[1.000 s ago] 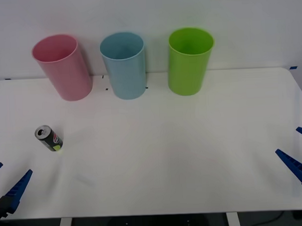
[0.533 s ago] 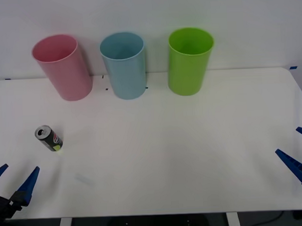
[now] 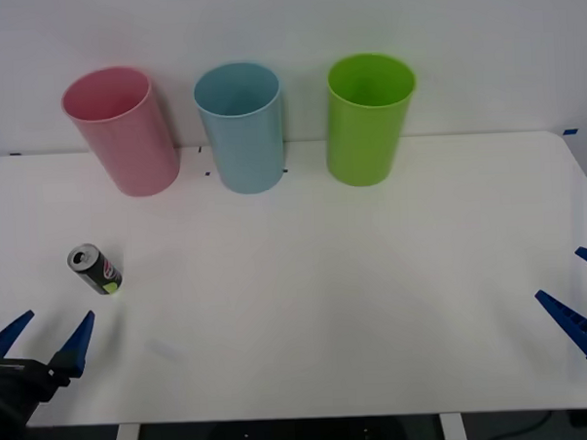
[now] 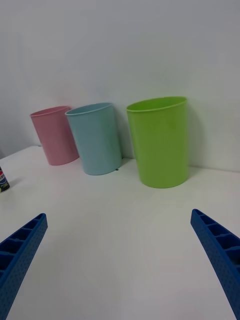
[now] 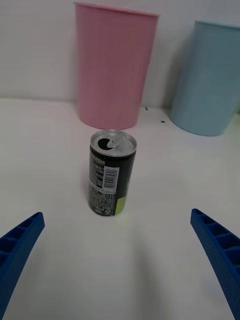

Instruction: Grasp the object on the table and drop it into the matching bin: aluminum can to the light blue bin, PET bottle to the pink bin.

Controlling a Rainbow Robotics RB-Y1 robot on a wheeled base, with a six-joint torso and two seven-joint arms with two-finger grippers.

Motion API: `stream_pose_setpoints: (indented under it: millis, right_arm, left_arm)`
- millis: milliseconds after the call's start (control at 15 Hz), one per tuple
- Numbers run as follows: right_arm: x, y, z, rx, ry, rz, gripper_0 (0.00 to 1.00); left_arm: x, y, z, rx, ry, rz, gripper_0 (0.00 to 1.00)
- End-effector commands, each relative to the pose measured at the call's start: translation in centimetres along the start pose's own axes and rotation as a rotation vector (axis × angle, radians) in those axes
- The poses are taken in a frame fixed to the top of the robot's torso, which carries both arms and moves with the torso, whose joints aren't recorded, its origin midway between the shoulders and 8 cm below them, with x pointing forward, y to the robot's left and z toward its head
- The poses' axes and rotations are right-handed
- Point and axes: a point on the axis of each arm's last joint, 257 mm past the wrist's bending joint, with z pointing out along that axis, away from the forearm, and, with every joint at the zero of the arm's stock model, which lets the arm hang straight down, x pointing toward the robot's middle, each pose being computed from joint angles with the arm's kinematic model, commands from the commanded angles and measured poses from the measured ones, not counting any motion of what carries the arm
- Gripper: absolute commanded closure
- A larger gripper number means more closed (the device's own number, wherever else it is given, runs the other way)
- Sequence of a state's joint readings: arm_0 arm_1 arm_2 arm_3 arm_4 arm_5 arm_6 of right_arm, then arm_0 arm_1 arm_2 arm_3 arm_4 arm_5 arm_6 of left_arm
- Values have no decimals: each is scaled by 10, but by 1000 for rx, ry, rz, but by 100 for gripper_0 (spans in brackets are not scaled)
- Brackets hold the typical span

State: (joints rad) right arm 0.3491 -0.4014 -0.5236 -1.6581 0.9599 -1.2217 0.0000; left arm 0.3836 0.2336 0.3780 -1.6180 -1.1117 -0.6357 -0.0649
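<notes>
Approach under way: the left gripper [image 3: 44,345], jaws spread, has crept forward along the white surface [image 3: 325,277] toward the small dark aluminium can [image 3: 95,269] standing upright near its left edge. Right gripper [image 3: 582,300] waits, jaws spread. Light blue plastic bin [image 3: 240,127] stands behind.

Aluminum can [image 4: 3,179] cut by frame edge in right wrist view; label print there too small to read. Right gripper [image 3: 582,300] runs off front view's right edge, fingers partly cut. Light blue bin [image 5: 209,77] top rim and far side cropped in left wrist view.
</notes>
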Motion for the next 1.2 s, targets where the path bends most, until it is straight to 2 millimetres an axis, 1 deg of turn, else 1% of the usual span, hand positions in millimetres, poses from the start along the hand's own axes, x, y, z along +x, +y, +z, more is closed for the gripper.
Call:
stream_pose_setpoints:
  millis: [67, 333, 533, 667, 800, 1200]
  right_arm:
    - [0, 0, 0, 0, 0, 0, 0]
    - [0, 0, 0, 0, 0, 0, 0]
    - [0, 0, 0, 0, 0, 0, 0]
    - [0, 0, 0, 0, 0, 0, 0]
    - [0, 0, 0, 0, 0, 0, 0]
    - [0, 0, 0, 0, 0, 0, 0]
  left_arm:
    - [4, 2, 15, 0, -3, -16, 0]
    - [7, 3, 35, 5, -7, -28, 0]
    - [8, 5, 49, 3, -4, -2, 0]
    - [9, 11, 55, -16, -4, 49, 0]
    - [11, 16, 66, -25, -5, 71, 0]
    - [9, 17, 90, -28, 1, 84, 0]
